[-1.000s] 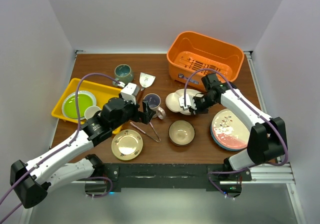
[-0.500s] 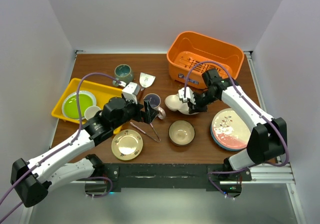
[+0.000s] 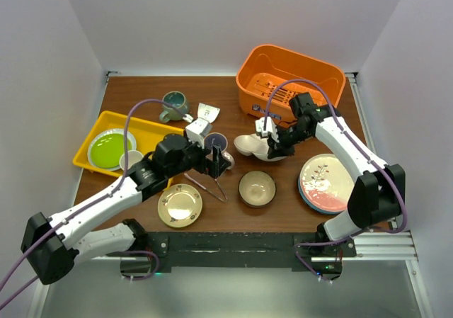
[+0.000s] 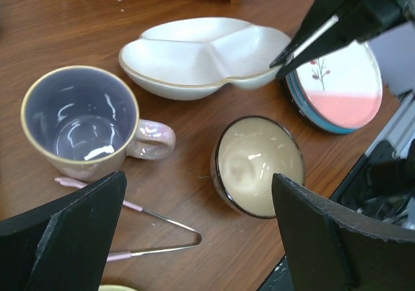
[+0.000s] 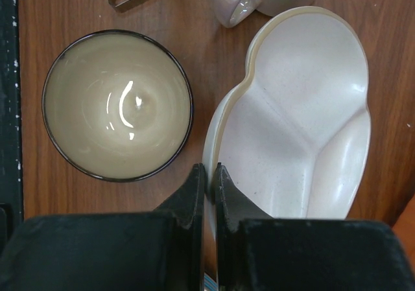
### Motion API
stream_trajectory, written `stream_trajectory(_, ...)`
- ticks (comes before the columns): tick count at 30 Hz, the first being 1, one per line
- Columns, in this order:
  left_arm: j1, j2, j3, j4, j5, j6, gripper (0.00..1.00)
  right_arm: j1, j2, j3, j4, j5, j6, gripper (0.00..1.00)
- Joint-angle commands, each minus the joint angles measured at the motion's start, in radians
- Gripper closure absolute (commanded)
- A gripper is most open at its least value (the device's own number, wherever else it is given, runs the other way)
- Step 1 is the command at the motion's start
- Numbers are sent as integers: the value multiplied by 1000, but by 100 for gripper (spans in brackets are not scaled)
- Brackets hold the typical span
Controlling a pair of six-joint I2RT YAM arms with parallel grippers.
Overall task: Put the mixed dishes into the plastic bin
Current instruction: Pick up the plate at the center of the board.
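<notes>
My right gripper (image 3: 272,145) (image 5: 211,169) is shut on the rim of the white divided dish (image 3: 249,145) (image 5: 305,109), which is tilted and raised off the table in front of the orange plastic bin (image 3: 290,81). My left gripper (image 3: 216,161) (image 4: 198,177) hangs open above the table, between the lavender mug (image 3: 216,145) (image 4: 81,119) and the dark-rimmed bowl (image 3: 257,188) (image 4: 256,164) (image 5: 117,106). Nothing is between its fingers. The pink floral plate (image 3: 325,183) (image 4: 340,87) lies at the right.
A gold plate (image 3: 180,205) lies near the front. The yellow tray (image 3: 152,130) holds a lime-green plate (image 3: 110,148) and a small white cup (image 3: 129,160). A teal mug (image 3: 173,105) and metal spatula (image 3: 207,111) sit at the back. Thin pink tongs (image 3: 212,187) (image 4: 162,229) lie below the mug.
The right gripper has raised and tilted the divided dish off the table. The left arm has barely moved and hovers by the lavender mug, still open.
</notes>
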Motion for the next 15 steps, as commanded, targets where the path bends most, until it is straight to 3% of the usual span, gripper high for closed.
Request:
stream_trajectory(1, -2, 63, 124, 6, 140, 365, 0, -7, -21, 74, 24, -126, -15, 100)
stream_trajectory(10, -4, 215, 192, 32, 313, 1073, 0, -27, -24, 67, 2, -145, -56, 100)
stream_trajectory(15, -2, 346, 242, 44, 363, 1252, 0, -46, -29, 65, -25, -156, -91, 100)
